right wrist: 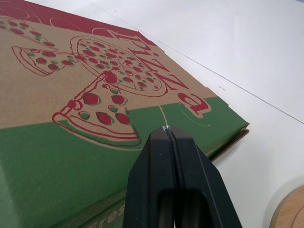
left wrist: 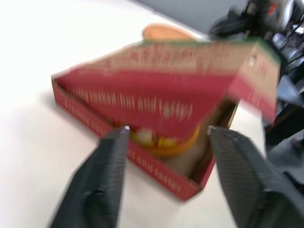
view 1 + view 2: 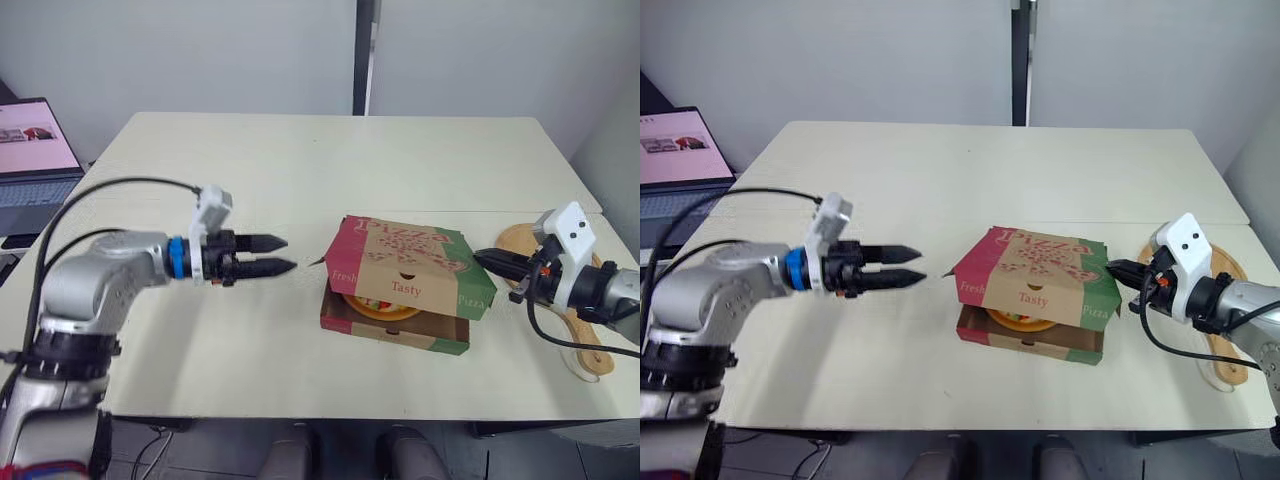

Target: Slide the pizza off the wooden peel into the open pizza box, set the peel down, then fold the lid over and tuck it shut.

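While the lid [image 3: 410, 262] sits ajar over the pizza [image 3: 385, 307] in the pizza box [image 3: 395, 335], my left gripper [image 3: 290, 253] hovers spread beside it; my right gripper [image 3: 478, 256], pressed together, is at the lid's opposite edge.

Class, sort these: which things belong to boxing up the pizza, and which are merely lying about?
In the job: pizza box, lid half lowered; pizza inside it; wooden peel, set down on the table; left gripper, open; right gripper, shut.
Lying about: laptop, past the table's left edge.
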Controlling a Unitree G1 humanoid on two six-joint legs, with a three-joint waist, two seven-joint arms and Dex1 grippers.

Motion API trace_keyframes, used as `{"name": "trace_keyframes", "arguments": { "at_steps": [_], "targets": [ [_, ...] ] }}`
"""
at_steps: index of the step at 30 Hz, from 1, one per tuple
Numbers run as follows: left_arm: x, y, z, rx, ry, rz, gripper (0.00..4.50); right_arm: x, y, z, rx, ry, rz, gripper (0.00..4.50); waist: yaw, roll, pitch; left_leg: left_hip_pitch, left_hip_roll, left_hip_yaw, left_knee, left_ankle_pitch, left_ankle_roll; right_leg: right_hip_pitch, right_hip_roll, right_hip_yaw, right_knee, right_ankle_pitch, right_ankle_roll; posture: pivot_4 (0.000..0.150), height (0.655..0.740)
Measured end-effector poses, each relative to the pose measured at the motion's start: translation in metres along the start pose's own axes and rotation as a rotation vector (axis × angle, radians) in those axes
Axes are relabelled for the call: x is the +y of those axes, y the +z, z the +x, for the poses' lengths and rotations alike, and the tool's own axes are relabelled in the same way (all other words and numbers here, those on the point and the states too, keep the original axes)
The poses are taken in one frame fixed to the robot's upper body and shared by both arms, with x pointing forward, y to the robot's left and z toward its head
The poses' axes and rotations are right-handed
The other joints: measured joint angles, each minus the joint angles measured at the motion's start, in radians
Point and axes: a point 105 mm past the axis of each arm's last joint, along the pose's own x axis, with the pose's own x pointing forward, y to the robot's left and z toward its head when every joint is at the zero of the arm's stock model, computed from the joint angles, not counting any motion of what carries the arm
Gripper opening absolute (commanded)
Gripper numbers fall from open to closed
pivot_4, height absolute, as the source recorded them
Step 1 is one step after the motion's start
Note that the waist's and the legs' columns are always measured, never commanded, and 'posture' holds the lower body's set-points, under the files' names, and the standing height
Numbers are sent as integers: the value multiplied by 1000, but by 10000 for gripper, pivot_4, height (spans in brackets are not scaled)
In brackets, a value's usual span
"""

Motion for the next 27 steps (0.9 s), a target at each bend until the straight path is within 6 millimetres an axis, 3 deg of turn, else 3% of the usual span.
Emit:
{"name": "trace_keyframes", "arguments": {
  "at_steps": [4,7,11,17,22,27],
  "targets": [
    [-5,37,23,-28,-112,85,7169,0,0,1,2,3,0,0,1,0,0,0,0,0,0,0,0,0,0,0,0,0,0,1500,7318],
    [-7,40,44,16,-167,155,193,1,-1,1,3,4,0,0,-2,0,0,0,0,1,0,0,0,0,0,1,0,0,0,1500,7318],
    [-11,33,75,70,-233,229,193,1,-1,1,4,3,1,0,-7,0,0,0,0,1,0,0,0,-1,1,2,1,0,0,1500,7318],
    [-13,10,99,165,-299,325,193,1,-1,1,4,4,1,0,-5,-1,0,0,0,1,0,0,0,-1,1,2,1,0,0,1500,7318],
    [-8,-2,108,211,-308,364,193,0,-5,0,15,-6,5,0,-4,-1,1,-1,0,1,0,0,0,-1,1,2,1,0,0,1500,7318],
    [-8,0,108,215,-316,379,193,-12,-25,-14,98,-94,0,0,-3,-1,1,-1,-1,1,1,0,0,-1,1,1,1,0,0,1500,7318]
  ]
}}
